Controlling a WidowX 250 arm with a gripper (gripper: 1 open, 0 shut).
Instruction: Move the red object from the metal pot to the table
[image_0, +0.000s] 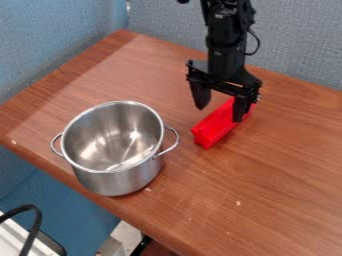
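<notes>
The red object (214, 128) lies flat on the table (94, 85), to the right of the metal pot (115, 148) and outside it. The pot is shiny, holds nothing that I can see, and stands near the table's front left edge. My gripper (222, 104) points straight down over the far end of the red block. Its dark fingers (199, 94) stand open, one on each side of the block's upper end, with space between them and the block resting on the wood.
The table's front edge runs diagonally just below the pot, and a black cable (27, 225) loops off the table at the bottom left. A blue wall (80, 25) stands behind the table.
</notes>
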